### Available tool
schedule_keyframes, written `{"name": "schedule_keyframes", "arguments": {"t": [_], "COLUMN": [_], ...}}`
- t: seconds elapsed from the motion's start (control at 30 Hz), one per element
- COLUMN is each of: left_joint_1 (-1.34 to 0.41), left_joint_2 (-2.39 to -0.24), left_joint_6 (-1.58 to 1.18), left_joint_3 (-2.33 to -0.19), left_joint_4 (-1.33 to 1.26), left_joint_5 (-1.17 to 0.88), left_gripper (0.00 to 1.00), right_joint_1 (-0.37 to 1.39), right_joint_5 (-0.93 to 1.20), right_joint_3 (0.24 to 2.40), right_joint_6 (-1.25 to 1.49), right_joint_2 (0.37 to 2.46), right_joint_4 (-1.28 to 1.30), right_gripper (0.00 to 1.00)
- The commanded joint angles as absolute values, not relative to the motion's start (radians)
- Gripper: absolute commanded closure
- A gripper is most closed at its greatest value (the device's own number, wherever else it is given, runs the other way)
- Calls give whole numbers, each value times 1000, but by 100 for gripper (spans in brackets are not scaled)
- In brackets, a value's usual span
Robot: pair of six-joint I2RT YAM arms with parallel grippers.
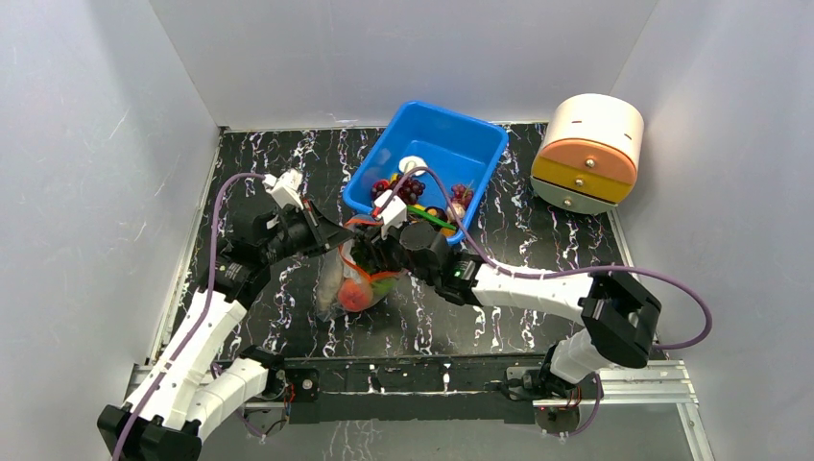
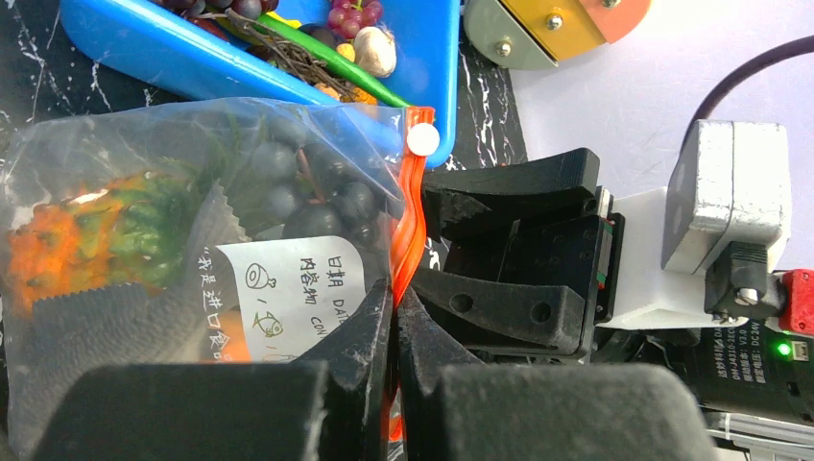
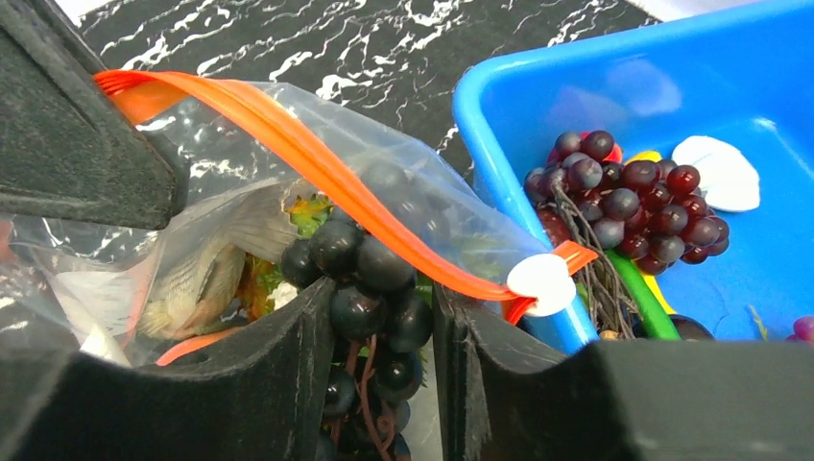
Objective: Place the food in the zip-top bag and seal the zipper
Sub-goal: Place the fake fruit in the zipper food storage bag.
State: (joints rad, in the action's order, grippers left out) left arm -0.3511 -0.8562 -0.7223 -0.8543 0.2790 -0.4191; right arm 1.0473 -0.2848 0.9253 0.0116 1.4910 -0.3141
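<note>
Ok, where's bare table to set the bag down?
Bare marbled table lies left of the blue bin, and front right between the right arm and the drawer box. Crowded at centre: the left gripper and right gripper meet at the zip-top bag, close against the bin.

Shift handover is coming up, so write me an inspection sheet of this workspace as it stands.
Surface: black white-veined tabletop.
Job's things: clear zip-top bag between the arms, holding a toy pineapple; its mouth appears open; orange zipper with white slider at the bin end.
Clutter: blue bin holding red-purple grapes and other toy food; cream, orange and yellow drawer unit far right.
Grippers: left gripper shut on the zipper; right gripper at the bag mouth, dark grape bunch between its fingers, grip unclear.
Cables: purple cable on the left arm, another looping off the right.
Surroundings: white enclosure walls.
</note>
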Motion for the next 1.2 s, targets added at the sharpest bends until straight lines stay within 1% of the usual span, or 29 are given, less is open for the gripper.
{"name": "schedule_keyframes", "arguments": {"t": [0.0,0.07,0.13,0.27,0.33,0.5,0.57,0.67,0.7,0.8,1.0,1.17], "left_joint_1": [-354,-355,-354,-356,-355,-354,-356,-355,-355,-355,-355,-355], "left_joint_2": [-825,-823,-820,-813,-811,-798,-788,-787,-787,-778,-758,-747], "left_joint_6": [-693,-676,-661,-653,-649,-619,-621,-642,-651,-658,-604,-530], "left_joint_3": [-854,-855,-852,-847,-848,-840,-822,-813,-816,-810,-804,-804], "left_joint_4": [262,274,287,295,301,285,258,219,214,194,189,198], "left_joint_5": [-402,-392,-374,-362,-354,-338,-333,-350,-352,-353,-353,-326], "left_gripper": [100,100,100,100,100,100,100,100,100,100,100,100], "right_joint_1": [1041,1040,1041,1040,1039,1038,1036,1031,1031,1027,977,877], "right_joint_5": [-230,-161,-89,-13,-5,29,17,-19,-34,-102,-126,-140], "right_joint_3": [1015,1039,1044,1036,1040,1040,1051,1074,1078,1073,1074,1171], "right_joint_6": [70,90,113,161,187,208,205,205,204,247,273,270], "right_joint_2": [1445,1421,1387,1316,1279,1215,1205,1205,1207,1201,1192,1250], "right_joint_4": [-156,-105,-90,-54,-22,3,37,93,107,127,141,260], "right_gripper": [58,52,49,41,38,36,37,44,45,45,47,51]}}
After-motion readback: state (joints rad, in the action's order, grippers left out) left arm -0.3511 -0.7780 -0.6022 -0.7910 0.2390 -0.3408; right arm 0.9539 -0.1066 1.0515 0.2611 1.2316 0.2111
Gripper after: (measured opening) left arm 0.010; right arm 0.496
